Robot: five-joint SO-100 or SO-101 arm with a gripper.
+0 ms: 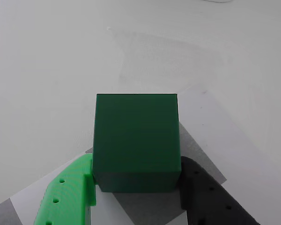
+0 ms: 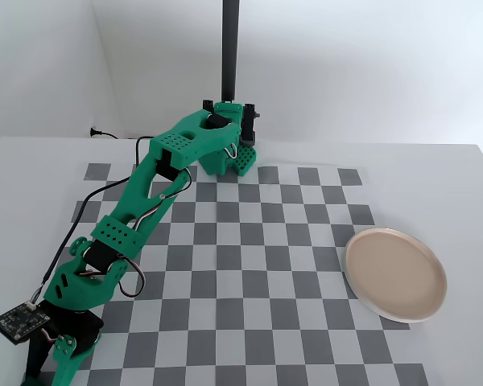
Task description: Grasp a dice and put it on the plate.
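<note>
Checkered bench (image 2: 249, 265) stretched out under me, the plate (image 2: 395, 274) well apart at the right of the fixed view, bare. At the near left edge, my fingers (image 1: 136, 187) stood on either side of the dice (image 1: 136, 140), seemingly pinching its lower part. I judged that low hold risky: the cube could pivot and drop during the long carry across.

We see a bright green printed arm (image 2: 137, 205) with perforated link plates, black motors between the segments, and white and black cables looping along it. Beside its gripper sits a small black circuit board (image 2: 20, 322). The gripper (image 1: 136, 187) pairs one green finger (image 1: 68, 194) with one black finger (image 1: 210, 197), both dotted with holes.
</note>
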